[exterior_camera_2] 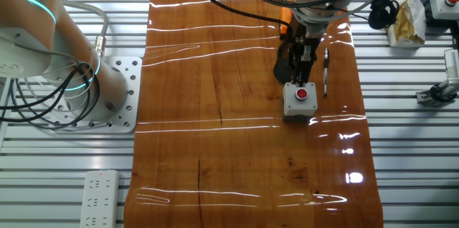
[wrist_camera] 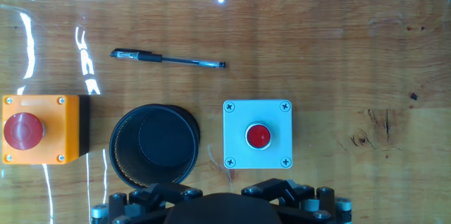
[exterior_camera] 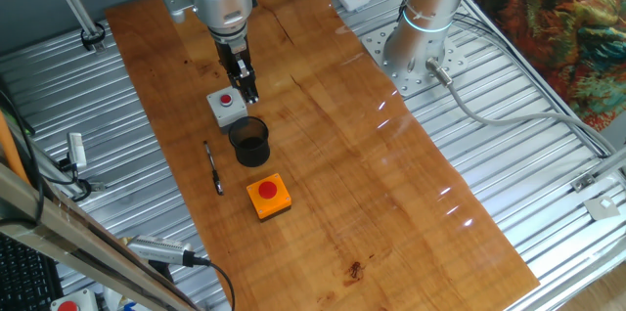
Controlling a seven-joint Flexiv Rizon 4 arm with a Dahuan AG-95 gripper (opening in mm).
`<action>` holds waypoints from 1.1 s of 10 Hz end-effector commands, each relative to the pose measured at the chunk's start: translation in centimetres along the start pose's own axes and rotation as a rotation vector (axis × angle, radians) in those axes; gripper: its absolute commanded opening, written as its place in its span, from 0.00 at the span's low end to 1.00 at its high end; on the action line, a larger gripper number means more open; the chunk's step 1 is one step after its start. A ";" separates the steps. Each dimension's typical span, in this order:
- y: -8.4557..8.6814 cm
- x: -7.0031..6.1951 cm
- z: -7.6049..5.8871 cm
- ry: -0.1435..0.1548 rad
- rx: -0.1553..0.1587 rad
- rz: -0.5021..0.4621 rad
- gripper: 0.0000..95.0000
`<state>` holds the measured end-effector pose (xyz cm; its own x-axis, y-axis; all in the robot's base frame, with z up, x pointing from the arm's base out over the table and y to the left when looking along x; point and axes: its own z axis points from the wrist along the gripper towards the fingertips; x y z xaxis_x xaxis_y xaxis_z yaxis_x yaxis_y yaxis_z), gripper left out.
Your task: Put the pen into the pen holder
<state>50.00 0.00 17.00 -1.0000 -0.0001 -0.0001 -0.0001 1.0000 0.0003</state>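
Jaws of the gripper [exterior_camera: 248, 95] are hanging just over the grey box with red button [exterior_camera: 227, 105] in one fixed view, holding nothing I can see; whether they are apart or together I cannot tell from here. Just below that box the pen holder [exterior_camera: 249, 141] is standing upright on the wooden table [exterior_camera: 391, 194], with the orange box with red button [exterior_camera: 268, 196] near it. The pen [exterior_camera: 213, 167] is lying flat on the wood, beside the holder and apart from it.

From the other fixed view, the gripper [exterior_camera_2: 299, 77] is hovering at the far edge of the grey box [exterior_camera_2: 300, 100], the fingers showing as one dark mass. The pen [exterior_camera_2: 325, 72] is lying beside it.

Looking along the hand, both gripper fingers are showing, apart, at the bottom edge. The pen [wrist_camera: 166, 58] is lying above the holder [wrist_camera: 155, 145], which is sitting between the orange box [wrist_camera: 39, 129] and the grey box [wrist_camera: 258, 133]. No writing is readable anywhere.
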 end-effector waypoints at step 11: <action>0.1 0.0 -0.2 -0.029 0.035 0.071 0.00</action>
<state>50.08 0.10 17.23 -0.9970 0.0709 -0.0294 0.0719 0.9969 -0.0334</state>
